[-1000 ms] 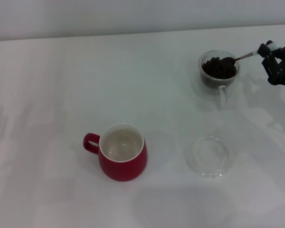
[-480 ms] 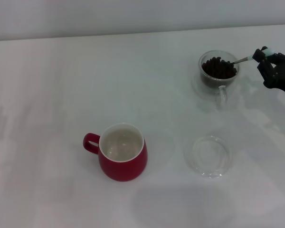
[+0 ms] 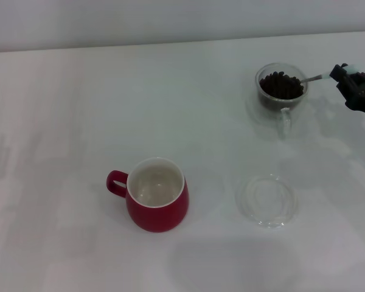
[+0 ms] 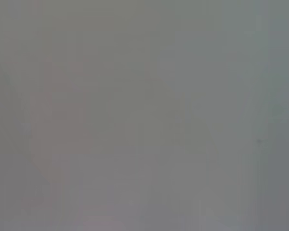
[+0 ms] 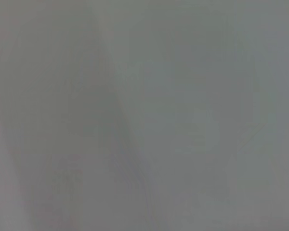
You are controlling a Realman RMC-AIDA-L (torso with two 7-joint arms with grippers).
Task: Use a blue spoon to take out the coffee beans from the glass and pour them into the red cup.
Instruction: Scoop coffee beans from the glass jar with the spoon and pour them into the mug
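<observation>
In the head view the glass (image 3: 281, 91) stands at the back right of the white table (image 3: 79, 109), filled with dark coffee beans (image 3: 281, 84). My right gripper (image 3: 348, 78) is just right of the glass at the frame's edge, shut on the pale blue handle of the blue spoon (image 3: 319, 77). The spoon's metal neck reaches over the glass rim and its bowl is down among the beans, hidden. The red cup (image 3: 157, 194) stands at the front centre-left, upright, with nothing in its white inside. My left gripper is out of view. Both wrist views show only grey.
A flat clear round saucer (image 3: 267, 200) lies on the table in front of the glass, to the right of the red cup. The table's back edge (image 3: 170, 44) meets a pale wall.
The spoon's bowl, first lying on top of the beans, has sunk into the heap. My right gripper dipped and shifted, ending slightly farther right.
</observation>
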